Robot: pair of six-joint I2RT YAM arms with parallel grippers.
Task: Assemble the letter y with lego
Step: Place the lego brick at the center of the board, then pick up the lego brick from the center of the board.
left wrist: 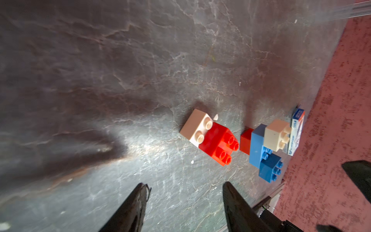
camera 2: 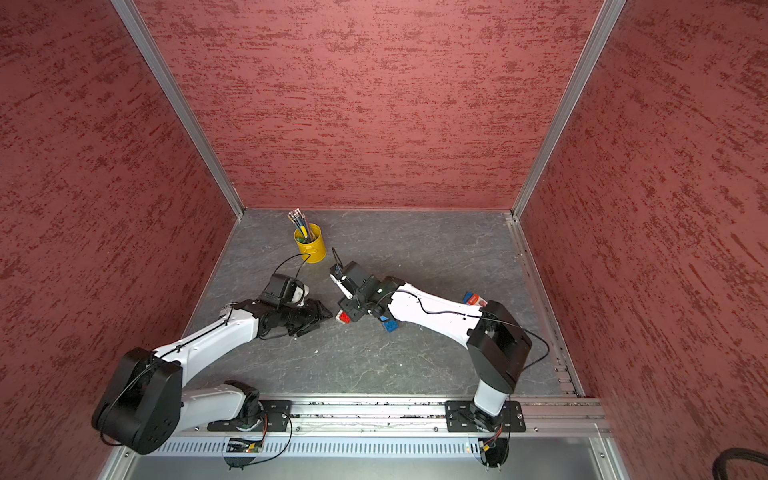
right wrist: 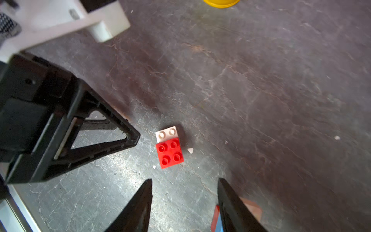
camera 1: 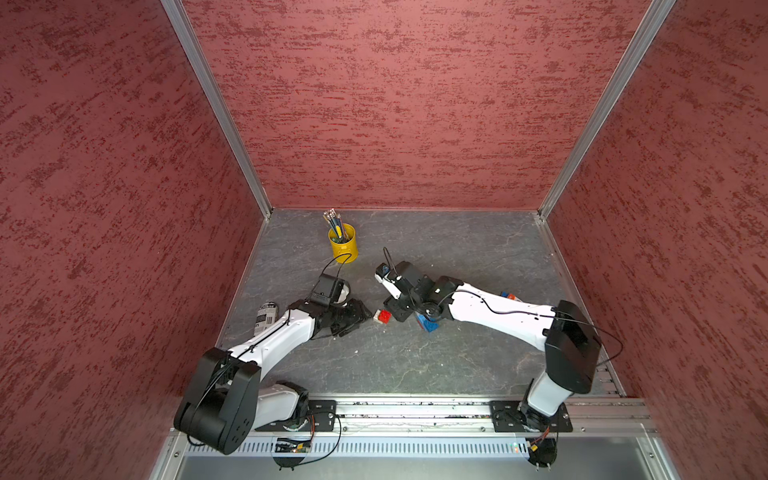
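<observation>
While the left claw (left wrist: 185, 183) and right claw (right wrist: 185, 179) gape released and empty near the red-and-white pair (right wrist: 169, 150) on the worktop (right wrist: 261, 80), the 4-brick cluster (left wrist: 261, 146) lies just beside it.

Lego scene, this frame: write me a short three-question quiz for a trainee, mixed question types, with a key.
1. True or false: the red brick is pressed onto a white brick.
2. The left gripper holds: A a blue brick, B nothing, C a pencil.
3. Fill in: the pencil cup is coloured ____.
Key: 1 true; 2 B; 3 yellow.
</observation>
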